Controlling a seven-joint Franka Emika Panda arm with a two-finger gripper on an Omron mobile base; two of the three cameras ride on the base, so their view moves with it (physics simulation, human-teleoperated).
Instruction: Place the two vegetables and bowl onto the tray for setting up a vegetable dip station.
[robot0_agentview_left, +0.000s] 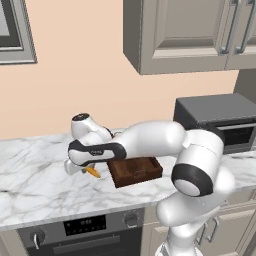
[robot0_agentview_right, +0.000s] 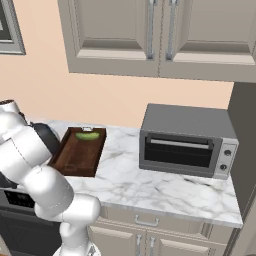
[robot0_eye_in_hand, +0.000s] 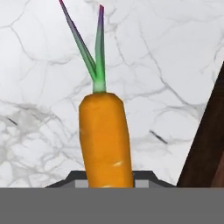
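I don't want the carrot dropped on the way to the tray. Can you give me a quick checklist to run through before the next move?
1. Carrot centred ahead of the gripper: ok, it runs straight up the hand view.
2. Fingers closed on the carrot: ok, the tips show on either side of it.
3. Carrot lifted off the counter: cannot tell.
4. Tray close by: ok, its edge shows beside the carrot in the hand view.
5. Room left in the tray: ok, only the cucumber lies at its far end.
6. Bowl located: cannot tell.

Orange carrot (robot0_eye_in_hand: 105, 140) close up, green leafy tip pointing up-frame, marble counter (robot0_eye_in_hand: 39, 65) beneath, tray (robot0_eye_in_hand: 208, 148) edge at right
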